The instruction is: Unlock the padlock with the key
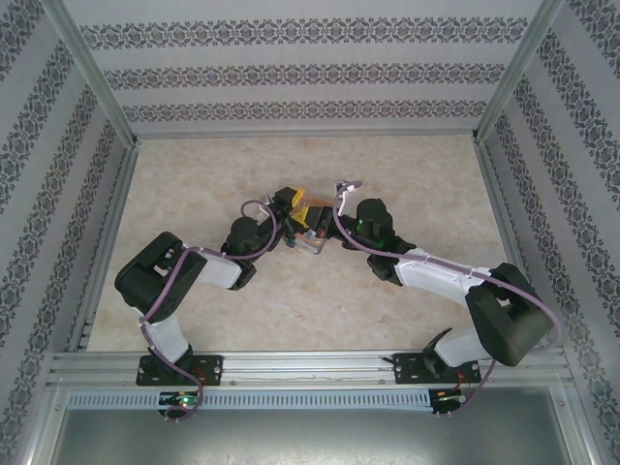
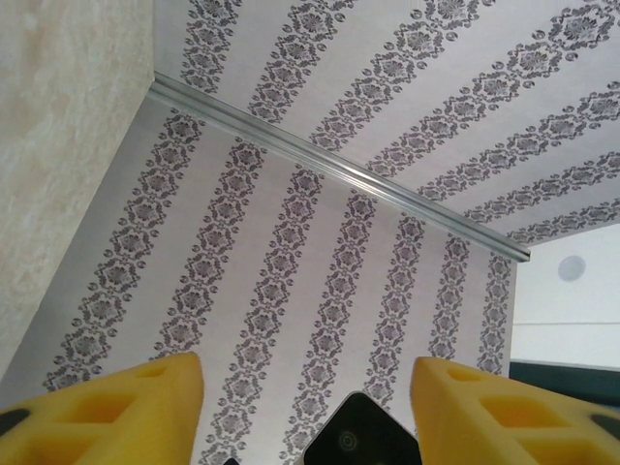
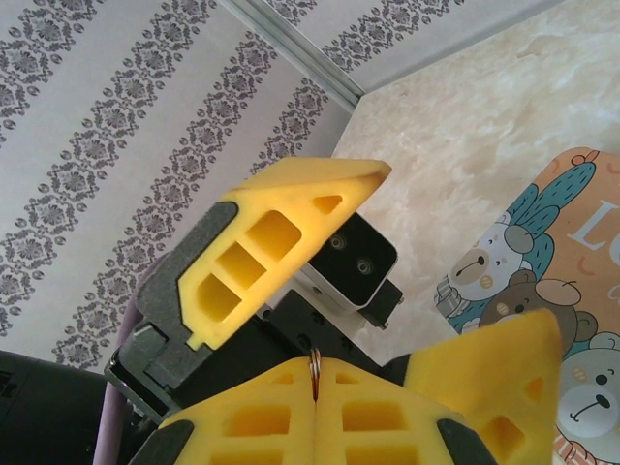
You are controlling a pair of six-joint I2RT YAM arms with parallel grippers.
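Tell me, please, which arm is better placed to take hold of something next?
Left, probably. The left gripper stands open, its yellow foam fingers apart and gripping nothing, beside the right gripper, which is shut on a thin coppery ring.

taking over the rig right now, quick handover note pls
left claw: open, close up against the right claw, gripping nothing I can see.
right claw: shut, pinching a thin ring; whether it belongs to the key or the padlock I can't tell.
mat: lying on the table beneath the claws.
done: ring gripped, claws meeting mid-table.
left: nothing shows the padlock open, so probably key in, turn, free the shackle.
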